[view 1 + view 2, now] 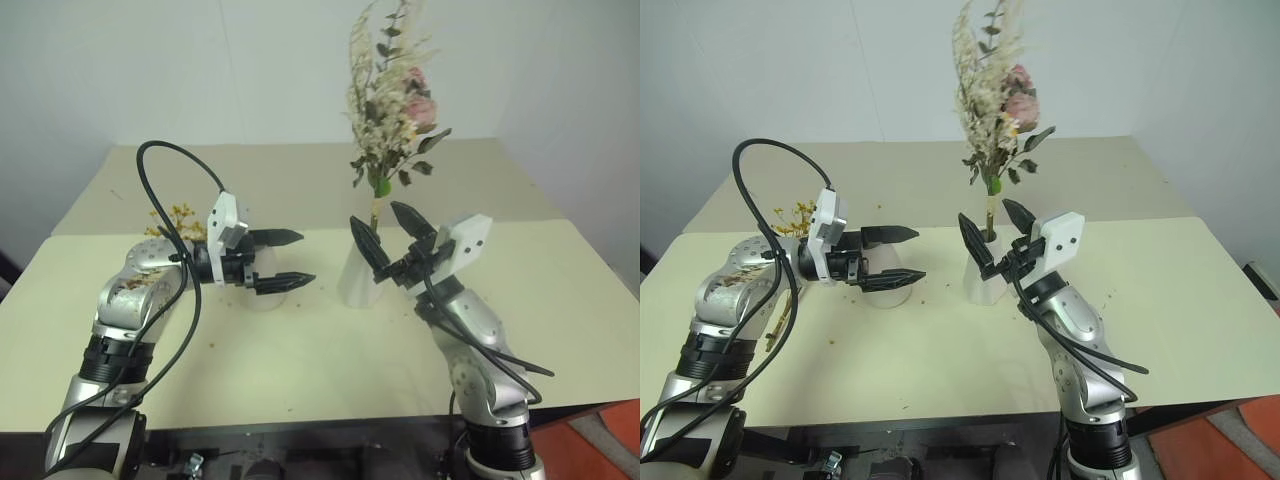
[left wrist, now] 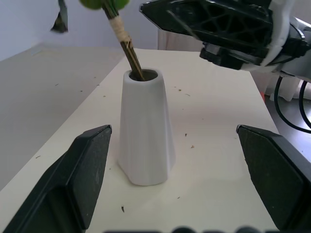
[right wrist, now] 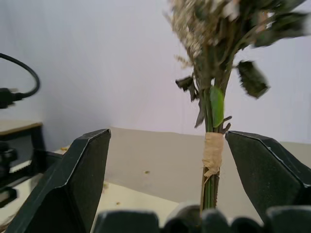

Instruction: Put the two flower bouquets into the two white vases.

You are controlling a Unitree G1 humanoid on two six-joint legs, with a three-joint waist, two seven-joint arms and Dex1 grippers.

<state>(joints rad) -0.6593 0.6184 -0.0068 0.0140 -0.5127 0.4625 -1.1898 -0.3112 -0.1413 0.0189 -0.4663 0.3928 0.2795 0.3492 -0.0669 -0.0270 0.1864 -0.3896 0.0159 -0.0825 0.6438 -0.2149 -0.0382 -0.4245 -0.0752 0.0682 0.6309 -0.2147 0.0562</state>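
With the tall bouquet standing in the narrow vase on the worktop, the right gripper, fingers spread wide and empty, was best drawn straight back, stems left unbrushed, while the left gripper hung open

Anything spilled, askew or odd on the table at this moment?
Small dark flecks lie scattered on the table around the narrow-necked vase, likely shed plant bits. The pink-rose bouquet stands in that vase with its stems leaning rather than plumb. Nothing looks tipped or broken.
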